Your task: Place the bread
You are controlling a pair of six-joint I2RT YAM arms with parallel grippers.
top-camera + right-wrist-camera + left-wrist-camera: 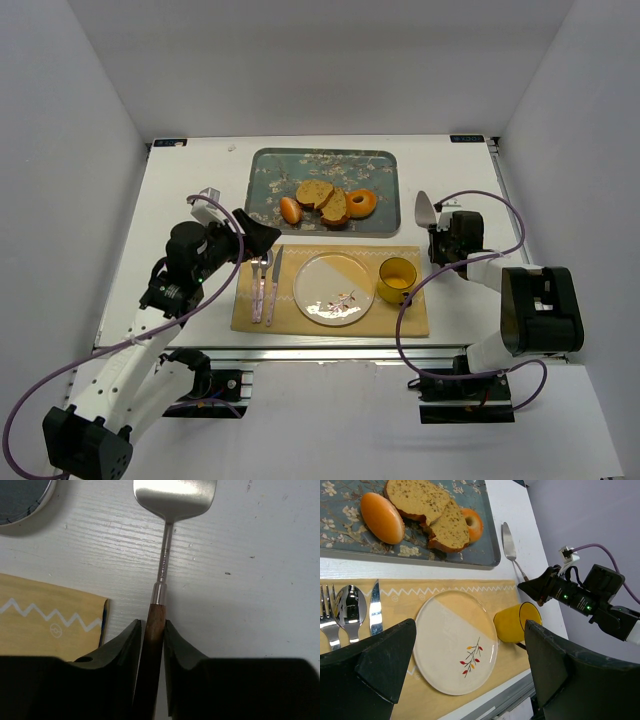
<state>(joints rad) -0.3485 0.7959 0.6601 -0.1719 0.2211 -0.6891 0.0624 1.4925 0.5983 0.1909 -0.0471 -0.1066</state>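
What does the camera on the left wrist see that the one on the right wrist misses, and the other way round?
Only the left wrist view shows the bagel, bread slices, roll, plate, yellow cup and cutlery. Only the right wrist view shows, up close, the right gripper shut on the wooden handle of the spatula. Both show the spatula, the placemat and a tray corner.

A white table (190,200) with a metal rail (330,353) along its near edge sits boxed in by plain pale grey walls (320,60) on three sides, evenly lit.
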